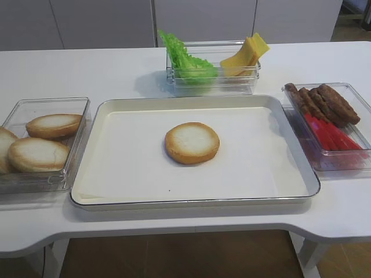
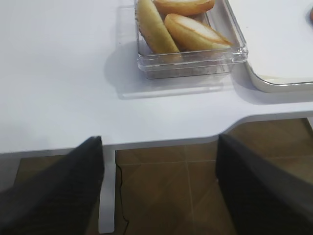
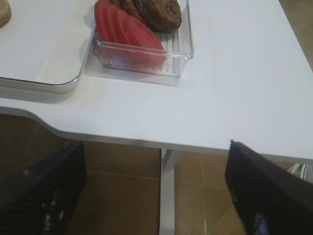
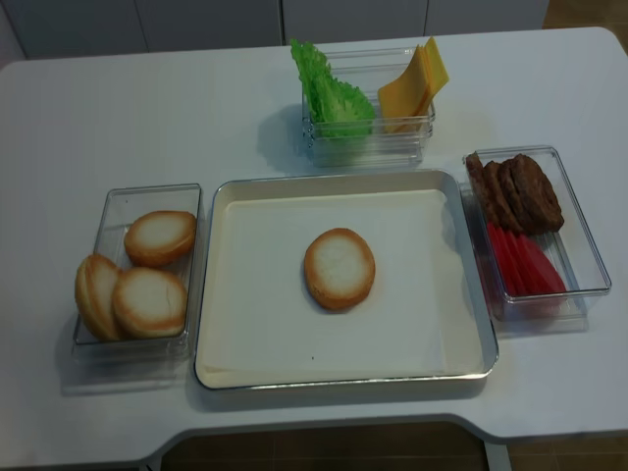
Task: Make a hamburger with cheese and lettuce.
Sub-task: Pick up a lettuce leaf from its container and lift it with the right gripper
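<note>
One bun half lies face up in the middle of the white tray; it also shows from above on the tray. The green lettuce and the yellow-orange cheese slices stand in a clear box behind the tray. My left gripper is open and empty, beyond the table's front edge at the left. My right gripper is open and empty, beyond the front edge at the right. Neither gripper shows in the high views.
A clear box at the left holds three more bun halves. A clear box at the right holds dark patties and red strips. Table legs and brown floor lie beneath the grippers.
</note>
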{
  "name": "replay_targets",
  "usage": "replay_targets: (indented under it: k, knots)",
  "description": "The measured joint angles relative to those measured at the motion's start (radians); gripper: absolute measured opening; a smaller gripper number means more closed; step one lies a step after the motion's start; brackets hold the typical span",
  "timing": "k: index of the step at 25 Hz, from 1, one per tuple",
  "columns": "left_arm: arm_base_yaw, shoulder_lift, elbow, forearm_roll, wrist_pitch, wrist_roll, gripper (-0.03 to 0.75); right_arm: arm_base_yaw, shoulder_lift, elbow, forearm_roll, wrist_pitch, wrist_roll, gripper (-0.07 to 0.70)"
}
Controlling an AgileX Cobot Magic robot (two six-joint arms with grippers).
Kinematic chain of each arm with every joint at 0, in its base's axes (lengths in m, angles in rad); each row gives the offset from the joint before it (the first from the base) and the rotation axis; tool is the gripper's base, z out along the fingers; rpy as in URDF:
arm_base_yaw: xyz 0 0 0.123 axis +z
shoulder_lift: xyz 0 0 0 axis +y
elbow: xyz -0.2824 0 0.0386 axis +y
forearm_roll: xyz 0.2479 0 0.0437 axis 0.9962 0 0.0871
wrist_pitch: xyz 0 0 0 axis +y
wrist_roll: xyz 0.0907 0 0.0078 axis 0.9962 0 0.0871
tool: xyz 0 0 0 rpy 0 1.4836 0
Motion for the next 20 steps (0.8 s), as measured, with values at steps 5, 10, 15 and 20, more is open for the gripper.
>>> replay_targets:
  k: [5, 10, 15, 20]
  knots:
    - [0.000, 0.000, 0.000, 0.000, 0.000, 0.000, 0.532, 0.000, 0.000, 0.000, 0.000, 0.000, 0.000, 0.696]
    - [0.000, 0.000, 0.000, 0.000, 0.000, 0.000, 0.532, 0.000, 0.000, 0.000, 0.000, 0.000, 0.000, 0.696]
    - [0.000, 0.000, 0.000, 0.000, 0.000, 0.000, 0.532, 0.000, 0.000, -0.010, 0.021, -0.001, 0.014, 0.696]
    - [0.000, 0.000, 0.000, 0.000, 0.000, 0.000, 0.532, 0.000, 0.021, -0.050, 0.094, 0.015, 0.019, 0.696]
